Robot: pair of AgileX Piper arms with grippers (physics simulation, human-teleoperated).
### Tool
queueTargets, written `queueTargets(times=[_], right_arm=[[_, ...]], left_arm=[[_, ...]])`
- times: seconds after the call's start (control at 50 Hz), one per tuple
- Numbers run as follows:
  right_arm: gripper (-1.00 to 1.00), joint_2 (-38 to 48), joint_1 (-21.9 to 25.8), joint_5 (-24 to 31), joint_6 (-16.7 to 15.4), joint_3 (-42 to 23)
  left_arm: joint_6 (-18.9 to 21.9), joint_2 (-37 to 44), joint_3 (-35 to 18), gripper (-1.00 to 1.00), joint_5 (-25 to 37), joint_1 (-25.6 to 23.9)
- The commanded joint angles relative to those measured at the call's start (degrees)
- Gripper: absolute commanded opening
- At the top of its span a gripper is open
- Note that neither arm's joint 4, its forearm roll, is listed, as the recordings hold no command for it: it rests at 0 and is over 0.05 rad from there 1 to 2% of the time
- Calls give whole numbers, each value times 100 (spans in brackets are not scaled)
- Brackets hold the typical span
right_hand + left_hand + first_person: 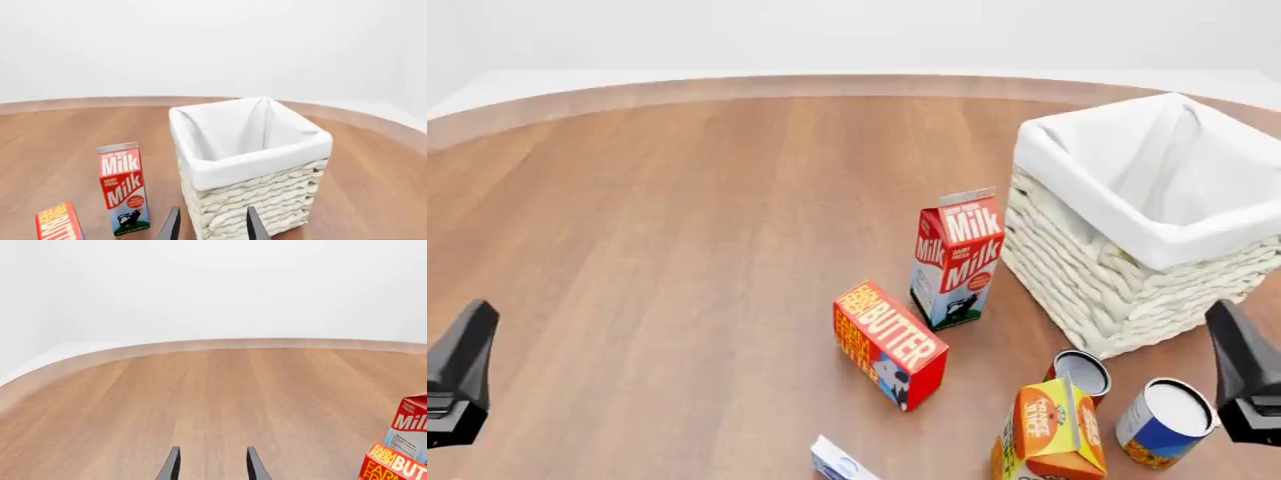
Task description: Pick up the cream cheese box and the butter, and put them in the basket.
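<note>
Nothing is packed yet: the butter (pixel 889 343) lies mid-table left of the basket (pixel 1101 280), the cream cheese box (pixel 838 462) nearest; left gripper (pixel 211 465) and right gripper (pixel 211 224) gape empty.

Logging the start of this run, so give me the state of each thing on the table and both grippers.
Butter: lying on its side, on the table.
Cream cheese box: on the table, mostly cut off.
Basket: upright, nothing visible inside.
Milk carton: upright, closed.
Juice carton: upright.
Two cans: upright.
Left gripper: open, empty.
Right gripper: open, empty.
</note>
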Motion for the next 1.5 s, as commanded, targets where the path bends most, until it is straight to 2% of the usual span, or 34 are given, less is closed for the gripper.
queueTargets(times=[0.02,0.08,0.12,0.14,0.16,0.2,0.22,0.26,0.4,0.48,0.54,0.58,0.62,0.66,0.68,0.74,0.76,0.8,0.82,0.84,0.88,0.9,0.96,0.98,1.0,1.06,1.08,1.1,1.2,1.26,1.36,1.38,1.42,1.5], right_arm=[[100,347,87,-202,193,-10],[100,757,111,-420,337,-8],[100,667,262,-276,385,-44],[100,427,406,58,331,-222],[100,359,498,196,460,-313],[100,271,520,338,459,-431],[100,314,817,588,309,-720],[100,140,1024,936,401,-1085],[100,965,1771,1287,498,-2157],[100,1252,2087,1519,277,-2617],[100,1484,2431,1558,287,-2731],[100,1564,2591,1655,132,-2880],[100,1675,2968,1875,102,-3143],[100,1771,3035,1765,-10,-3049],[100,1894,3262,1873,5,-3247],[100,1941,3313,1843,44,-3317],[100,1916,3266,1853,206,-3355],[100,1315,2954,1953,359,-3659],[100,2405,3287,2125,397,-3667],[100,2436,3469,2022,665,-3615],[100,2302,3350,2089,400,-3775],[100,2463,3490,2221,345,-3948],[100,2658,3510,2144,394,-3997],[100,2680,3529,2095,110,-4052],[100,2788,3550,2197,-22,-4274],[100,2984,3519,2199,-170,-4347],[100,3208,3673,2277,13,-4510],[100,3230,3625,2282,-109,-4591],[100,3797,3965,2481,-45,-5094],[100,4101,4239,2604,-177,-5352],[100,4354,4424,2650,-287,-5517],[100,4529,4515,2715,-140,-5572],[100,4623,4533,2776,-351,-5720],[100,4813,4701,2647,-197,-5668]], left_arm=[[0,25,-15,100,-6,0],[0,25,-15,100,-6,0],[0,25,-15,100,-6,0],[0,25,-15,100,-6,0],[0,25,-15,100,-6,0],[0,25,-15,100,-6,0],[0,25,-15,100,-6,0],[0,25,-15,100,-6,0],[0,25,-15,100,-6,0],[0,25,-15,100,-6,0],[0,25,-15,100,-6,0],[0,25,-15,100,-6,0],[0,25,-15,100,-6,0],[0,25,-15,100,-6,0],[0,25,-15,100,-6,0],[0,25,-15,100,-6,0],[0,25,-15,100,-6,0],[0,25,-15,100,-6,0],[0,25,-15,100,-6,0],[0,25,-15,100,-6,0],[0,25,-15,100,-6,0],[0,25,-15,100,-6,0],[0,25,-15,100,-6,0],[0,25,-15,100,-6,0],[0,25,-15,100,-6,0],[0,25,-15,100,-6,0],[0,25,-15,100,-6,0],[0,25,-15,100,-6,0],[0,25,-15,100,-6,0],[0,25,-15,100,-6,0],[0,25,-15,100,-6,0],[0,25,-15,100,-6,0],[0,25,-15,100,-6,0],[0,25,-15,100,-6,0]])
